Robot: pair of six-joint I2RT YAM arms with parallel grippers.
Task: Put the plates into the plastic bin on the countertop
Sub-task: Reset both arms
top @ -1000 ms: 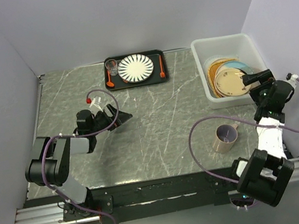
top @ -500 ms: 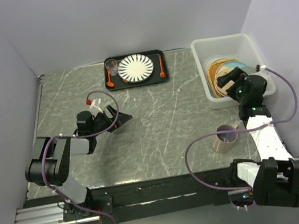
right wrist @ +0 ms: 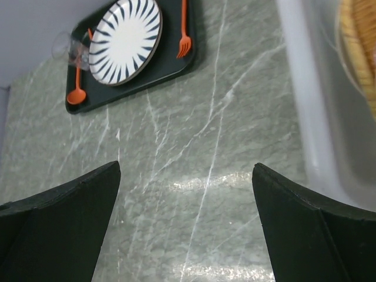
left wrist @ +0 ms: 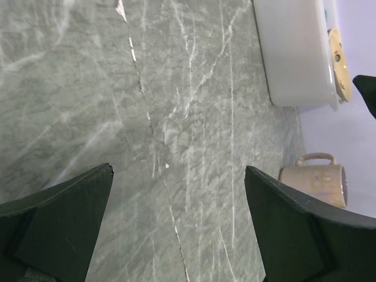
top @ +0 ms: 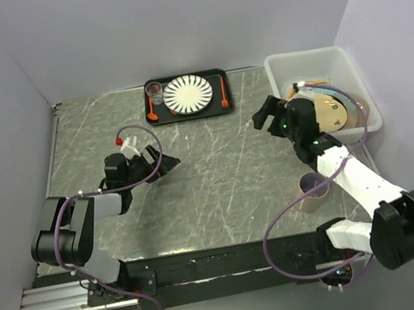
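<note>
Plates [top: 336, 112], seemingly stacked, beside right gripper [top: 263, 115]

Top: high behind the near edge, looking down on the whole worktop [top: 217, 169]; tray [top: 207, 112] at 12 o'clock, bin [top: 306, 55] at 2.
Left wrist: low, close over the worktop, facing the bin at 1 o'clock, mug [left wrist: 314, 176] at 4.
Right wrist: close above the worktop; tray at 11 o'clock, bin wall at 3.
Shared: all three catch the bin.
</note>
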